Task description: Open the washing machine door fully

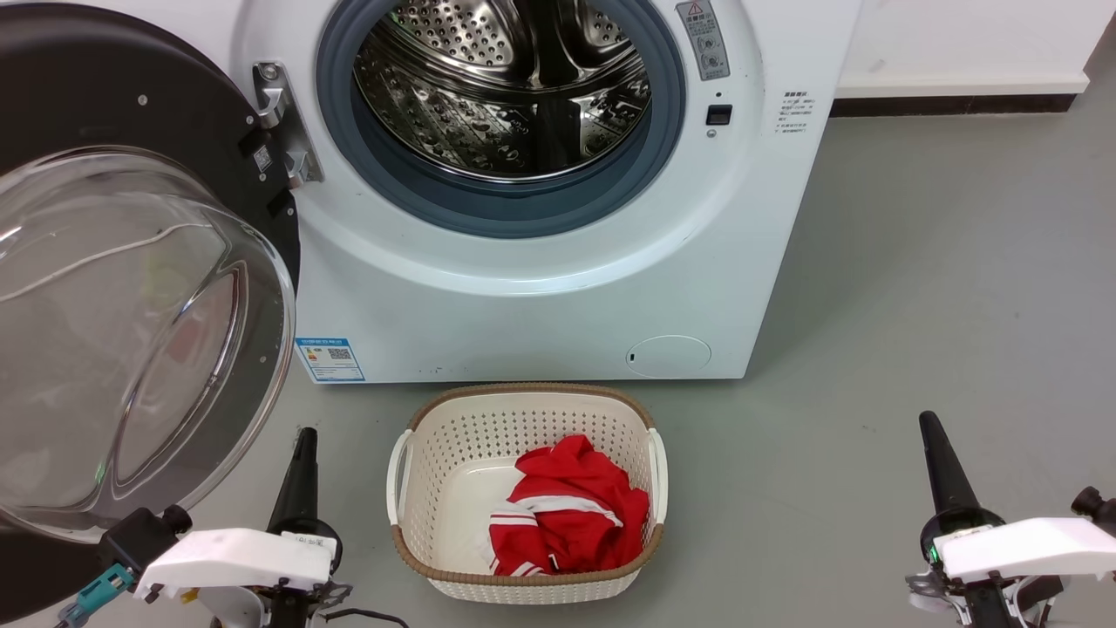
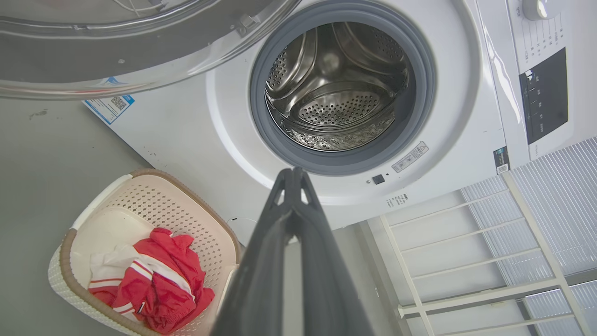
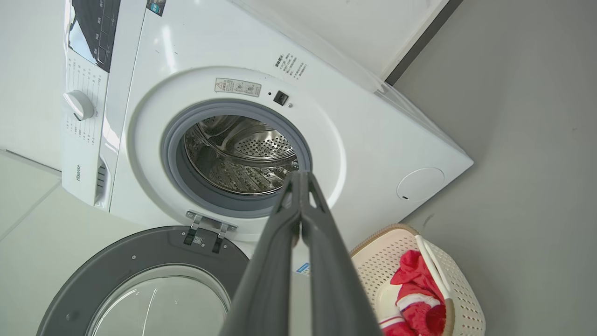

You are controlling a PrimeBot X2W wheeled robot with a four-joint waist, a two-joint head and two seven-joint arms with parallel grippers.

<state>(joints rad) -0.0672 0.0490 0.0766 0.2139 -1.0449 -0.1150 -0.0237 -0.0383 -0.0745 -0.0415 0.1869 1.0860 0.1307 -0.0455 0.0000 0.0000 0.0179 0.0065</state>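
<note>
While the washing machine door stands swung far out on its hinge, we judge the opening step all but done. It hangs up and to the left of our left gripper, with its glass bowl bulging close beside that gripper. The washing machine sits straight ahead of both grippers, its steel drum fully exposed.

What remains, as we read it, is only a check. If the hinge has more travel, the next move calls for a light outward push on the door's rim with the left gripper, keeping off the glass. Otherwise nothing more is needed.

Both arms are held low and near the body, fingers pointing forward at the machine and touching nothing. The left gripper is clenched on empty air, its fingertips meeting in the left wrist view. Our right gripper, well to the right, is pressed together the same way and holds nothing. Between the two grippers a basket with a red garment rests on the floor.
</note>
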